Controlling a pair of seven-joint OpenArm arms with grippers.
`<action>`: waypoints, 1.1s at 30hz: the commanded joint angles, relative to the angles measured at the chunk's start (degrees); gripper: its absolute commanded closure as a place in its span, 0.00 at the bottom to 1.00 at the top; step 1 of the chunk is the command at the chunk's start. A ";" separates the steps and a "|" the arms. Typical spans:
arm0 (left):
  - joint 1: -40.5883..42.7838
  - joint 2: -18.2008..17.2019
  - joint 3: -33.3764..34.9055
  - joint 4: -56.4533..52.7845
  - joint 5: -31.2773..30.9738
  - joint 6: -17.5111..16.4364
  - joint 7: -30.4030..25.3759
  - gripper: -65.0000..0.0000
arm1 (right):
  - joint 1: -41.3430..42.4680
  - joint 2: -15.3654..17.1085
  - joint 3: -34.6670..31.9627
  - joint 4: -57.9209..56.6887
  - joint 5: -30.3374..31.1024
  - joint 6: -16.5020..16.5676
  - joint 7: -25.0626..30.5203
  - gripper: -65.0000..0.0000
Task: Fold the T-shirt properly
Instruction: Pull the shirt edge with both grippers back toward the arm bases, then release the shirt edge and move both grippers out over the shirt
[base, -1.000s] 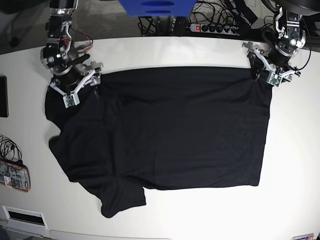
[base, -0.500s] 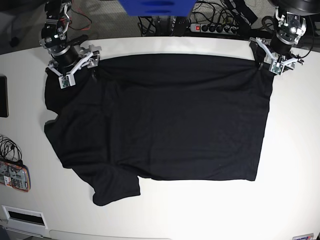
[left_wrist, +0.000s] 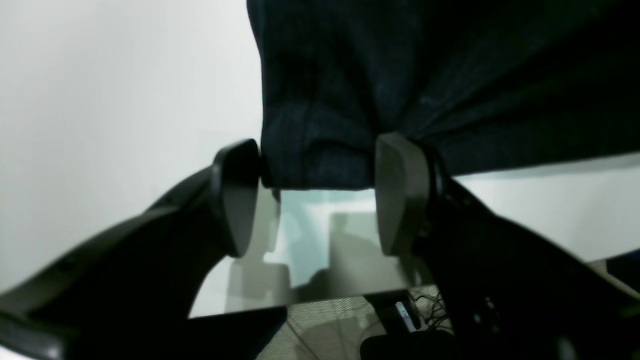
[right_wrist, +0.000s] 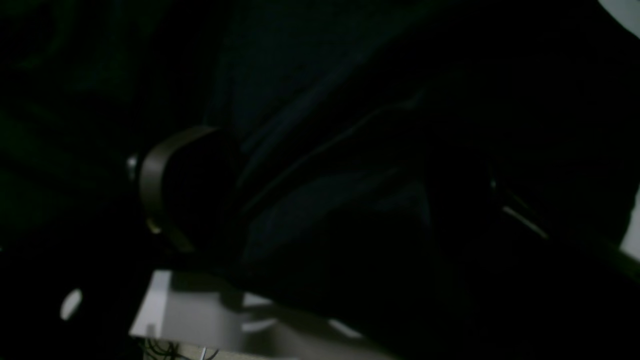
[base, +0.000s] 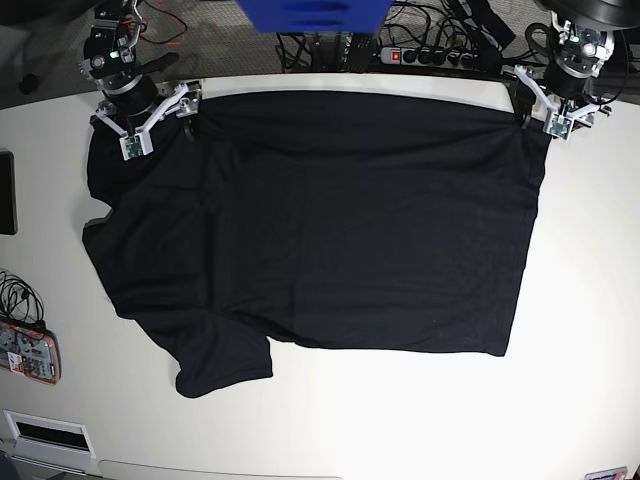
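The white table (base: 590, 300) runs back to a curved far edge, with a power strip (base: 425, 55) and cables on the floor just past it. The T-shirt (base: 330, 220) lies spread across the table, its upper edge pulled right to that far edge; bare table remains nearer the camera and beside its straight hem. At the shirt's hem corner the left gripper (left_wrist: 320, 192) stands part open with cloth between its fingers. At the opposite corner the right gripper (base: 155, 120) stands wide with cloth between its jaws; its wrist view is too dark to confirm a grip.
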 joint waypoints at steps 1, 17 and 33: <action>0.69 -0.34 -0.08 0.41 2.70 0.71 3.96 0.48 | -2.14 0.05 -0.25 -3.07 -8.76 -0.06 -14.83 0.08; 1.04 3.35 -0.52 10.70 2.87 0.71 4.31 0.48 | 8.41 -0.13 0.02 7.74 -8.76 -0.15 -18.17 0.08; -1.95 16.80 -5.62 20.98 28.02 1.85 4.22 0.48 | 8.23 -0.13 0.02 12.75 -9.02 -0.15 -18.79 0.08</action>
